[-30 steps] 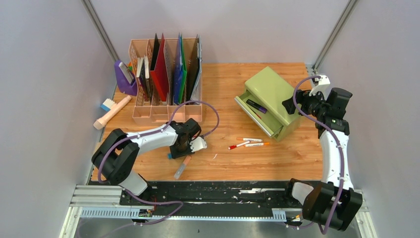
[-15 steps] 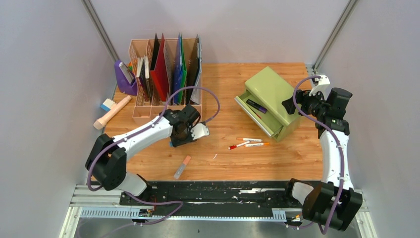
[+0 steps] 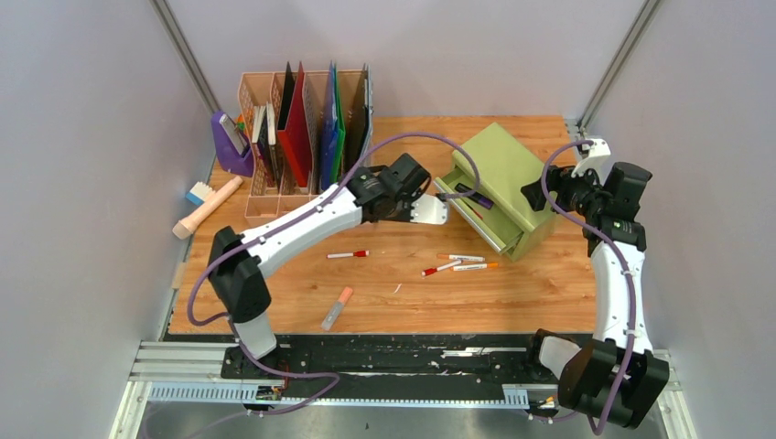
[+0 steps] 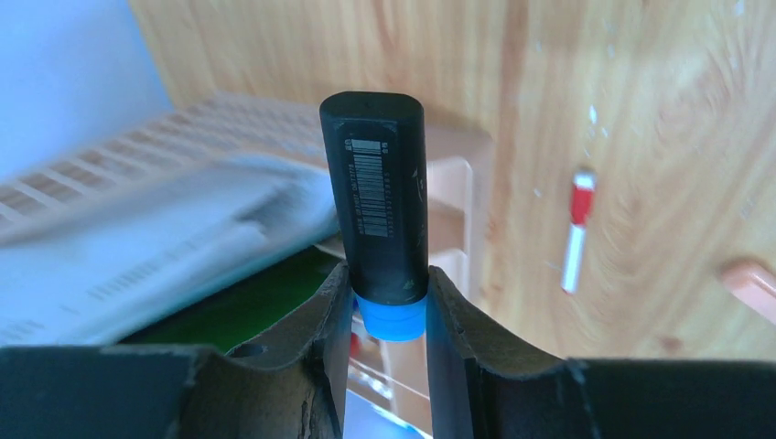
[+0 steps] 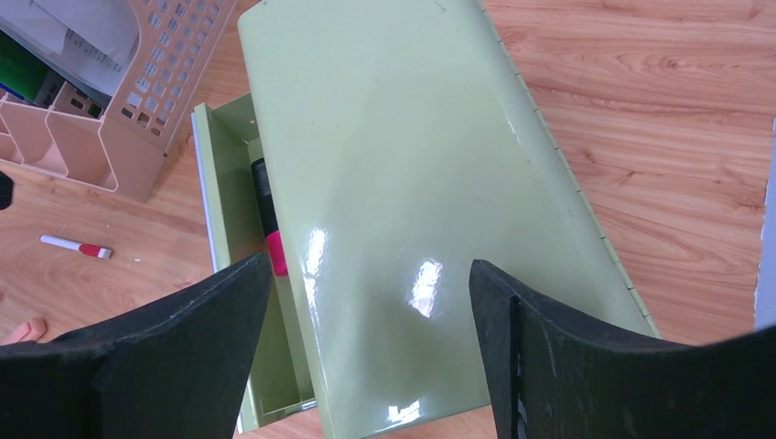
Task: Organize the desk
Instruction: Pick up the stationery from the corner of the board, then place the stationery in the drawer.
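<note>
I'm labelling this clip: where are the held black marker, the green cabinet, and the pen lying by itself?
black marker [image 4: 371, 187], left wrist view, on its barcode label.
green cabinet [image 5: 412, 165], right wrist view, middle of its top.
lone pen [image 3: 347, 254], top view, mid-barrel.

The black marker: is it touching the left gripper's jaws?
Touching. The left wrist view shows the black marker clamped at its blue end between both jaws of the left gripper, no gap.

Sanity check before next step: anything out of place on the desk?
Yes. A red-capped pen and a cluster of three pens lie loose on the desk. The green cabinet sits skewed to its edges, drawer open.
</note>
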`<state>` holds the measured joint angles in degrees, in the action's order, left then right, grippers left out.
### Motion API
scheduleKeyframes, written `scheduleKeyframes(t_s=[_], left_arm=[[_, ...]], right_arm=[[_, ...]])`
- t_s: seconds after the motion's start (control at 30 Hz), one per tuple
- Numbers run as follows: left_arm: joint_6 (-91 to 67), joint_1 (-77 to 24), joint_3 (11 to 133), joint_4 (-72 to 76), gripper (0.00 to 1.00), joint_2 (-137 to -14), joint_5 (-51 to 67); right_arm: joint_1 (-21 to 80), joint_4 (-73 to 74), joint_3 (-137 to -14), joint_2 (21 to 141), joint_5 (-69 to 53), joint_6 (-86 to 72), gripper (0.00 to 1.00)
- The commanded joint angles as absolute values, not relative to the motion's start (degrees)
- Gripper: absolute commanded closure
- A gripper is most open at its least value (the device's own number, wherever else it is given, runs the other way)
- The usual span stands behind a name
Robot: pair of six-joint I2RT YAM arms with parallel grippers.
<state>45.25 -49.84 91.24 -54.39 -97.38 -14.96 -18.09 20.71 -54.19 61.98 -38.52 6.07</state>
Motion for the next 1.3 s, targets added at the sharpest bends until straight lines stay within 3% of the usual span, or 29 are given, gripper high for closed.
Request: scheduleKeyframes(t_s=[0.0, 0.43, 0.53, 0.83, 1.07, 1.27], left_arm=[[56.3, -52.7, 100.3, -48.6, 0.96, -102.9, -17.9], [79.1, -57.9, 110.6, -31.0, 0.99, -116.0, -15.2], [80.5, -58.3, 112.6, -30.2, 0.95, -118.1, -14.4], [82.1, -59.1, 115.0, -26.2, 0.59, -122.3, -15.2], [79.2, -59.1, 112.6, -24.2, 0.23, -118.9, -17.1], [76.3, -59.1, 105.8, -21.6, 0.12, -112.5, -19.6]], right_arm=[[-18.3, 20.5, -54.7, 60.2, -39.6, 6.0, 0.20], [-18.4, 20.8, -54.9, 60.0, -37.2, 6.1, 0.20], [-18.5, 20.8, -54.9, 59.8, -37.1, 6.2, 0.20], [-18.9, 20.8, -54.8, 59.6, -37.4, 6.2, 0.20], [-19.1, 20.9, -54.7, 59.7, -37.9, 6.1, 0.20], [-19.2, 20.9, -54.8, 59.8, -38.1, 6.1, 0.20]])
